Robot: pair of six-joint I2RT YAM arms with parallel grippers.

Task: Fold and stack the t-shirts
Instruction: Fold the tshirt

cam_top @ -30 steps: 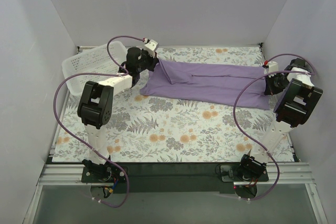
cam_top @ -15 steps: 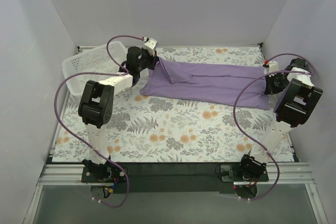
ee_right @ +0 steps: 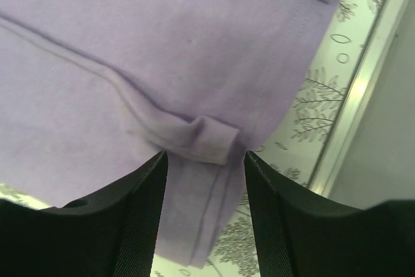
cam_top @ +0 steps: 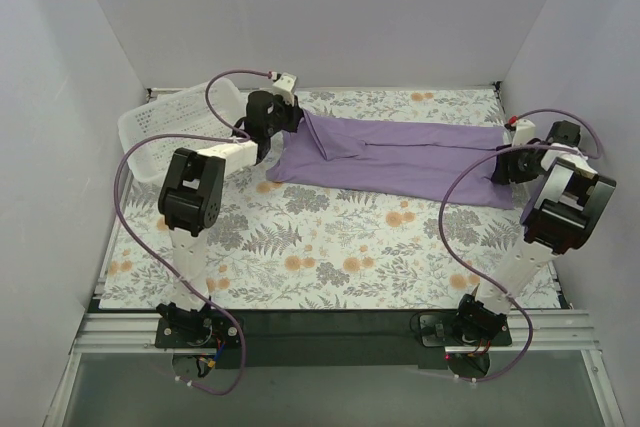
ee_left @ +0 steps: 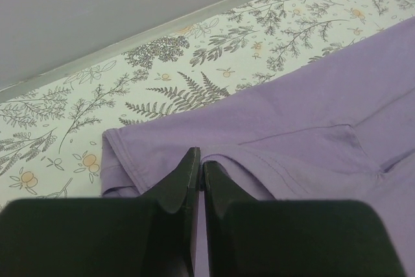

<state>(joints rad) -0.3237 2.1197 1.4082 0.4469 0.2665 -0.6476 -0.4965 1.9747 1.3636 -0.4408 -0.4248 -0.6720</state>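
Shirt: the purple t-shirt (cam_top: 395, 159) lies stretched across the far half of the worktop (cam_top: 330, 247), already folded lengthwise into a long band.
Left gripper (ee_left: 200, 174): its jaws are pinched together on the shirt's left end, cloth caught between them.
Right gripper (ee_right: 204, 160): its jaws stand wide over a puckered hem at the right end, nothing between them any more.
Do it well: draw the right jaws clear of that pucker, and open the left jaws to release the left end too.
Around: a white basket (cam_top: 165, 119) sits just left of the left gripper.
In the way: the right wall is near, so you have little room to swing.
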